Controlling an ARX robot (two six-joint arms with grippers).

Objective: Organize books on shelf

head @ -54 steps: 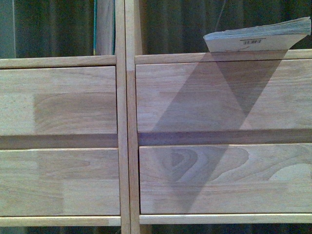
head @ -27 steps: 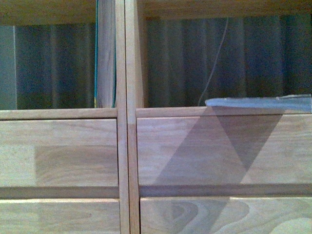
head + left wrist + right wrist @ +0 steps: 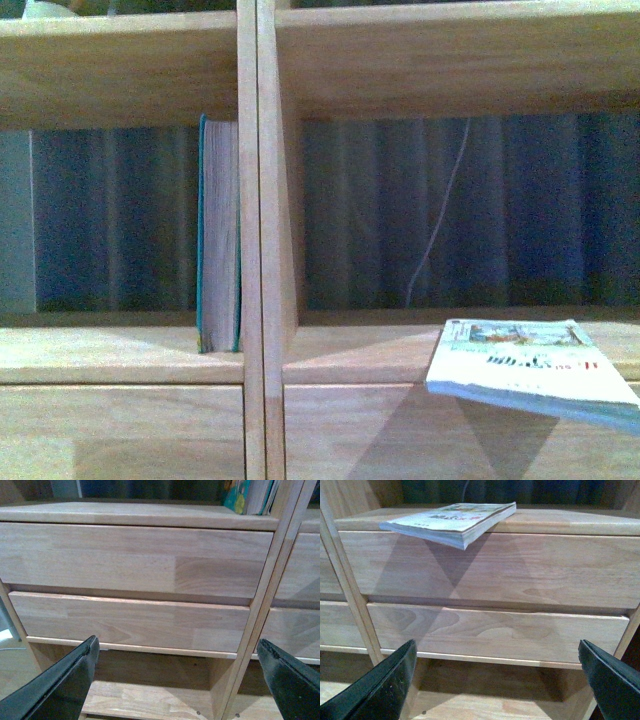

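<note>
Ok, we see the shelf (image 3: 258,200) close up in the front view: light wood, central divider, open back. The teal book (image 3: 218,235) stands upright in the left compartment, tight against the divider, cream page edges facing us. The white paperback (image 3: 530,365) lies flat on the right compartment's board, cover up, with one corner hanging over the front edge. It throws a triangular shadow down the upper right drawer front (image 3: 495,565). The left gripper (image 3: 177,645) is spread wide with nothing between its black fingers (image 3: 65,680), and it sits low, facing the two left drawer fronts (image 3: 130,555). The right gripper (image 3: 496,647) is also spread wide and empty, low in front of the right drawers, and the paperback overhangs above it. The wood grain is clean and the drawer fronts are plain. Behind the open back hangs a dark pleated curtain (image 3: 530,210), and a thin pale cable (image 3: 440,210) runs down in front of it. Under the drawers we see the shelf's lower board. Something greenish sits at the top left of the front view; we cannot tell what.
</note>
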